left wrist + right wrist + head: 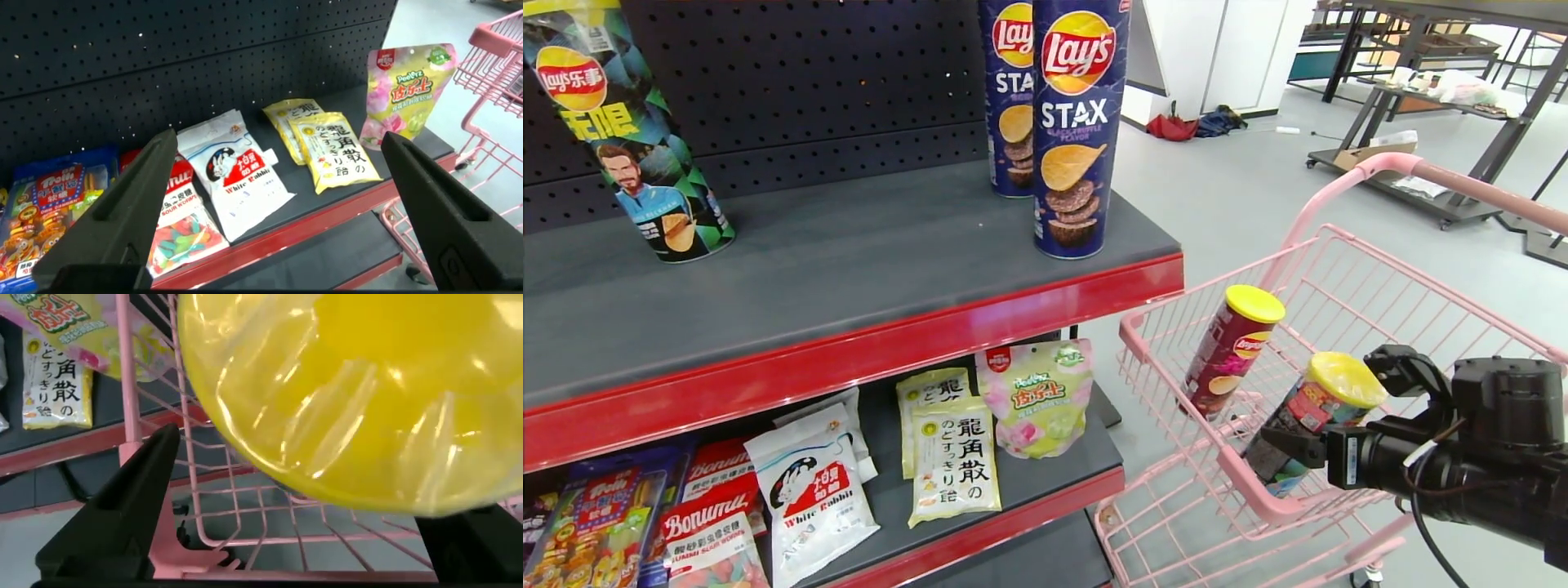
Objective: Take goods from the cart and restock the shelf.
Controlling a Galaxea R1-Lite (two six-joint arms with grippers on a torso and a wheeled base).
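Observation:
Two chip cans with yellow lids lean in the pink cart (pixel 1413 286). One is maroon (pixel 1227 355); the other is a dark can (pixel 1311 416) closer to me. My right gripper (pixel 1331 402) is open, its fingers on either side of the dark can's top. In the right wrist view that can's yellow lid (pixel 359 392) sits just past the gripper (pixel 294 482), between the fingers. My left gripper (pixel 274 220) is open with nothing in it, facing the lower shelf's snack bags. The grey upper shelf (pixel 849 269) with a red edge holds upright chip cans.
Two dark blue cans (pixel 1078 122) stand at the upper shelf's right end and a green can (pixel 637 139) at its left, with bare shelf between. On the lower shelf lie a white bag (pixel 233 175), yellow bags (pixel 331 147) and a pink-green pouch (pixel 404 90). Racks stand on the floor beyond the cart.

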